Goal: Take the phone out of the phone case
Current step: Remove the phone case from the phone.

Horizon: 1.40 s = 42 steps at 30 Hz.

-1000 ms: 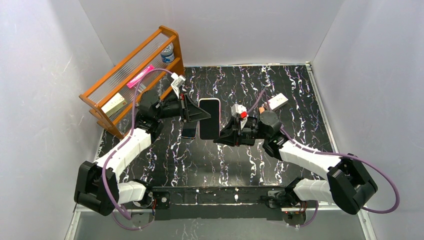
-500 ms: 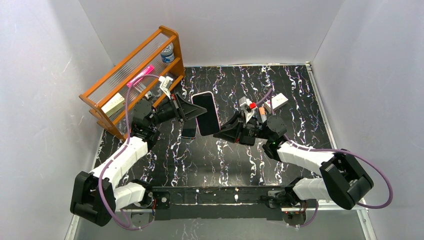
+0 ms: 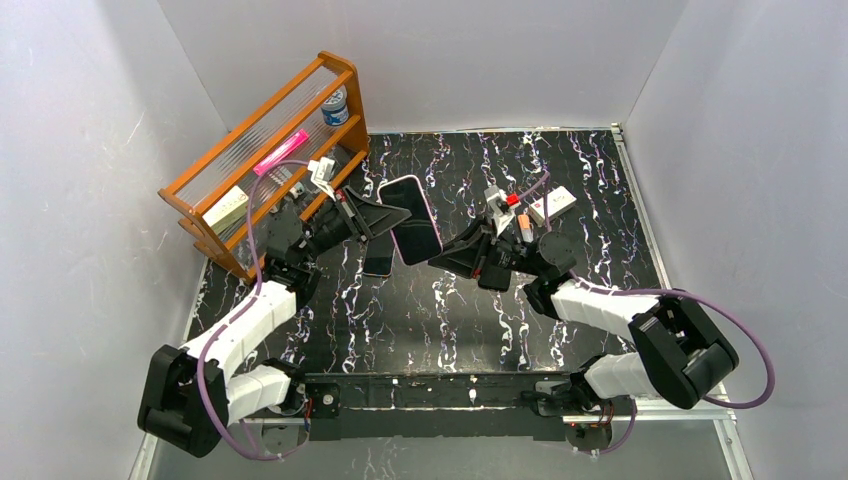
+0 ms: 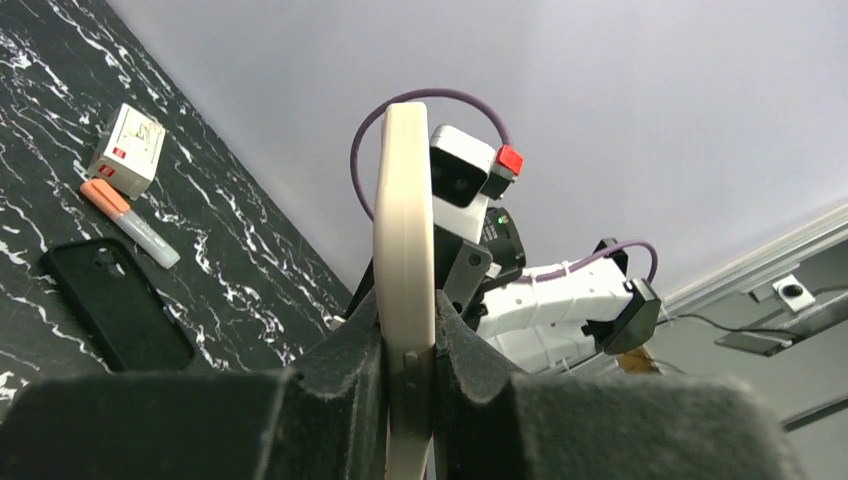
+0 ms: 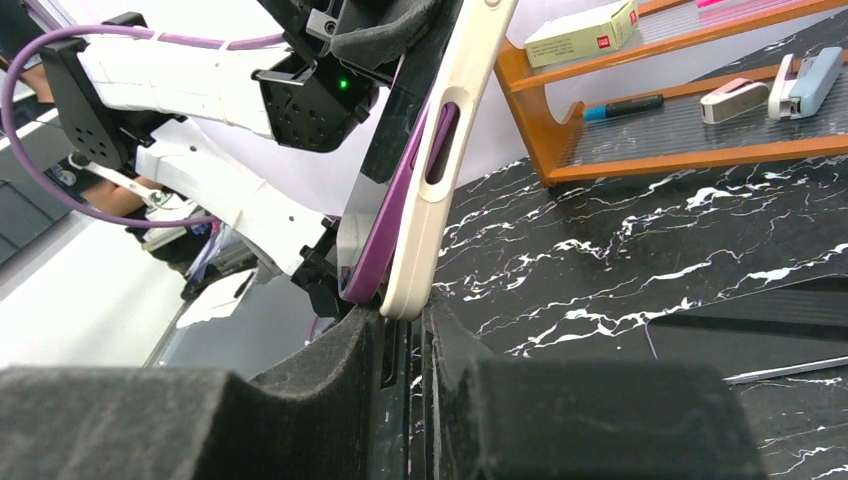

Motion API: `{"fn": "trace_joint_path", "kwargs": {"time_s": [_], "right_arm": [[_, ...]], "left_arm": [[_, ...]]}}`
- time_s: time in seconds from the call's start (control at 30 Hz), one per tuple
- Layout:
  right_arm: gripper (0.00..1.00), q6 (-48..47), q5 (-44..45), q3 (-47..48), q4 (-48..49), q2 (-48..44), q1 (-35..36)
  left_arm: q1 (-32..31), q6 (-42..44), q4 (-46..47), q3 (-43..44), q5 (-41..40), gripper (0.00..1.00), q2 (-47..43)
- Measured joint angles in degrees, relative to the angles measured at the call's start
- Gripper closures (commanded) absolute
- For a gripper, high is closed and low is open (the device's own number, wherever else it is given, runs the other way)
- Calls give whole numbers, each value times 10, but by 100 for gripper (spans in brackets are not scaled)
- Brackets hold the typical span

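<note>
Above the dark marbled table [image 3: 560, 160], top view: the phone [image 3: 408, 218], screen up and tilted, hangs in the air in its pale phone case [image 3: 430, 212], held between the left gripper [image 3: 392, 215] at the middle of its left long side and the right gripper [image 3: 445, 258] at its near end; a wooden shelf [image 3: 270, 150] stands at the far left. Left wrist view: the phone case appears edge-on and upright, the left jaws closed nearly together, flat against its two faces. On the table behind lie a spare black case [image 4: 115, 315], an orange marker [image 4: 130, 222] and a white box [image 4: 128, 150] with a red mark, its print too small to read. Right wrist view: the right jaws stand almost closed on the lower tip of the phone case, and the phone's purple edge shows lifted clear of that corner; whether the phone itself is also pinched cannot be told. The shelf carries a pale box [image 5: 582, 28] with a red label, illegible, a blue marker [image 5: 620, 106] and a stapler [image 5: 805, 78]. Judged step: peeling, partly begun. The next move calls for drawing the freed corner away while the left grip holds firm.
</note>
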Motion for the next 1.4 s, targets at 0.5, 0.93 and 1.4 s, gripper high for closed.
{"fn": "trace_joint_path", "kwargs": {"time_s": [0.5, 0.93, 1.4], "right_arm": [[73, 4, 39, 0, -3, 9, -2], [53, -33, 87, -5, -89, -26, -2], [51, 9, 129, -31, -54, -40, 3]], "left_arm": [[-45, -23, 40, -18, -113, 100, 1], [-57, -47, 43, -31, -172, 100, 22], [-63, -81, 43, -42, -200, 100, 25]]}}
